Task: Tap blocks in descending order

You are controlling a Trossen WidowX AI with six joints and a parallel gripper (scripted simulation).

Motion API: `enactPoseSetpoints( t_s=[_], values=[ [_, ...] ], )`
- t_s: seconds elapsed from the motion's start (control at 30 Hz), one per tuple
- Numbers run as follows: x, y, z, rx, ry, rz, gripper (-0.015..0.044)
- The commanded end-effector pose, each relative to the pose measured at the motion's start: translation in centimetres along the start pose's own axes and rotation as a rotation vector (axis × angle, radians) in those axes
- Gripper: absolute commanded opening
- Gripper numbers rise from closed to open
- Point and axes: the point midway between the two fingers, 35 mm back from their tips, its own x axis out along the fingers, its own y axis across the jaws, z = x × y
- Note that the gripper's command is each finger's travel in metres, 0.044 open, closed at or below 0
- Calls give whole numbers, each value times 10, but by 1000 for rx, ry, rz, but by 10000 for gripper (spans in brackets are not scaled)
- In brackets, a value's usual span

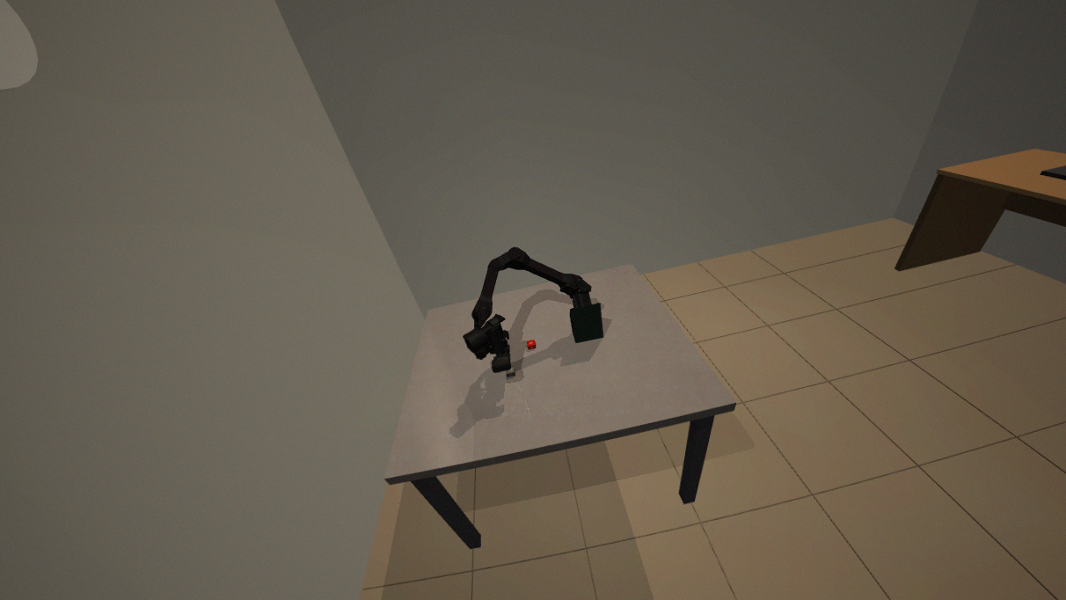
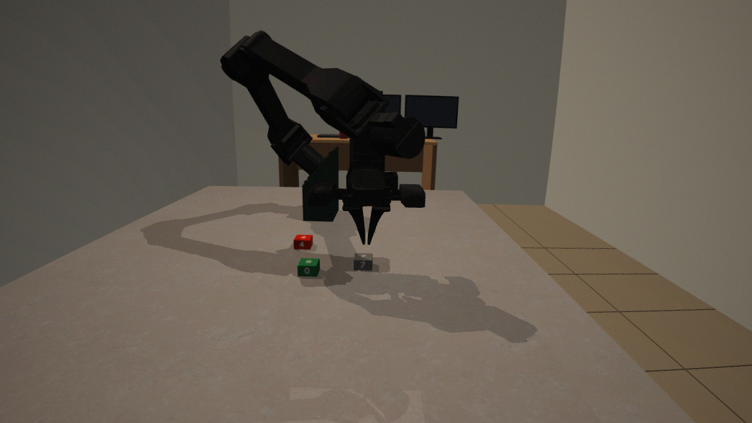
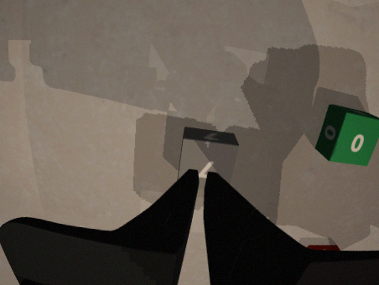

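My gripper [image 2: 367, 244] [image 3: 200, 179] is shut, with a thin gap and nothing between its tips. It points down just above the grey block, and its tips cover part of that block in the wrist view. The grey block [image 2: 362, 262] [image 3: 210, 152] [image 1: 510, 373] shows a 7 and sits on the table [image 1: 610, 388] [image 2: 183, 342]. The green block [image 2: 308, 267] [image 3: 357, 140] shows a 0 and stands beside it; the arm hides it in the top view. The red block [image 2: 303, 242] [image 1: 530, 344] [image 3: 324, 247] shows a 4 and lies nearer the arm's base, mostly behind a finger in the wrist view.
The dark green base block [image 1: 587, 323] [image 2: 320, 210] stands on the table behind the blocks. A wooden desk [image 1: 991, 179] with monitors [image 2: 431, 111] stands away from the table. Shadows of the arm fall across the blocks.
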Motion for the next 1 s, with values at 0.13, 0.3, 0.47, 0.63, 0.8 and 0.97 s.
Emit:
enactPoseSetpoints(
  t_s=[0.13,0.3,0.47,0.63,0.8,0.97],
  values=[
    [11,-1,0,-6,1,-5,20],
    [19,-1,0,-6,1,-5,20],
    [27,-1,-1,-6,1,-6,20],
    [31,-1,-1,-6,1,-6,20],
    [31,-1,-1,-6,1,-6,20],
    [1,-1,-1,-6,1,-5,20]
  ],
)
